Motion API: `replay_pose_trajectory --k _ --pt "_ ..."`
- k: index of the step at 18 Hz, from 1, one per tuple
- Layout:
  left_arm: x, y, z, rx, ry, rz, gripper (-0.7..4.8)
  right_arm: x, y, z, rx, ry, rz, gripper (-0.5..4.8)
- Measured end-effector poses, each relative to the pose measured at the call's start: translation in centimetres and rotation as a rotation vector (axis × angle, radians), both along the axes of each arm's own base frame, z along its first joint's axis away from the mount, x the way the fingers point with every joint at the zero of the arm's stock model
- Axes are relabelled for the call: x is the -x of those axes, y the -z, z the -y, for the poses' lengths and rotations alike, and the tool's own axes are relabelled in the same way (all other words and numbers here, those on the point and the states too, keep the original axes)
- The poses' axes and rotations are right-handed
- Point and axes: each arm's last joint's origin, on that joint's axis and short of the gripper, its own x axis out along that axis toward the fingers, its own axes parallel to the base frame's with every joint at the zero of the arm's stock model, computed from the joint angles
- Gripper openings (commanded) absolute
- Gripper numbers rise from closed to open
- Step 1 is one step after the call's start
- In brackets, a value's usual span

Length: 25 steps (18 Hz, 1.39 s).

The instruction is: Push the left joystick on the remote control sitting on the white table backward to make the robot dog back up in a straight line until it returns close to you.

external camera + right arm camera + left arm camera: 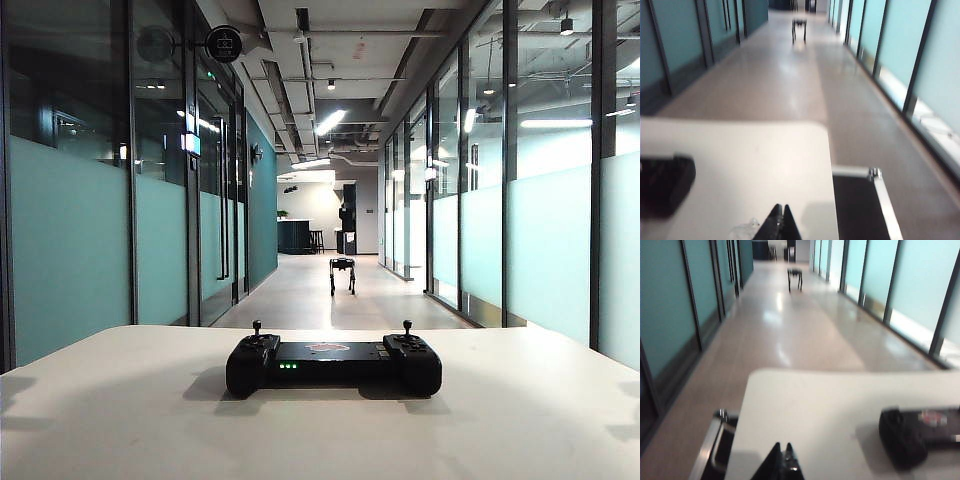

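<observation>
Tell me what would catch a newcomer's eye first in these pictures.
The black remote control sits alone mid-way across the white table, green lights glowing, its left joystick untouched. Far down the glass-walled corridor stands the small robot dog. In the wrist views, the left gripper and right gripper hover over the table's near part on either side of the remote, jaws closed and holding nothing.

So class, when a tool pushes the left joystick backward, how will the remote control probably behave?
The remote control probably stays flat: it is wide, resting on two bulbous ends. It may slide, since the white table looks smooth. The thin left joystick should tilt easily.
</observation>
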Motion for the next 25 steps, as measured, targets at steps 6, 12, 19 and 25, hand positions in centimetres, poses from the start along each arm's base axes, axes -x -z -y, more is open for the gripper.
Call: replay_pose_trajectory --k 6,12,19,25 --pt "0.4 -2.7 -0.2 0.021 -0.062 0.088 -0.05 0.3 -2.0 0.0 -0.005 0.001 0.086 -0.02" --pt "-0.8 -3.4 -0.1 0.055 -0.059 0.037 -0.05 0.5 -2.6 -0.1 -0.008 -0.02 0.107 -0.02" --pt "-3.9 -5.4 0.2 0.049 0.02 0.011 -0.05 -0.4 -3.5 -0.8 0.019 -0.08 0.077 -0.02" --pt "-7.1 -6.7 1.4 0.043 0.152 -0.05 -0.06 -2.0 -3.4 -1.9 0.02 -0.166 0.059 -0.02"
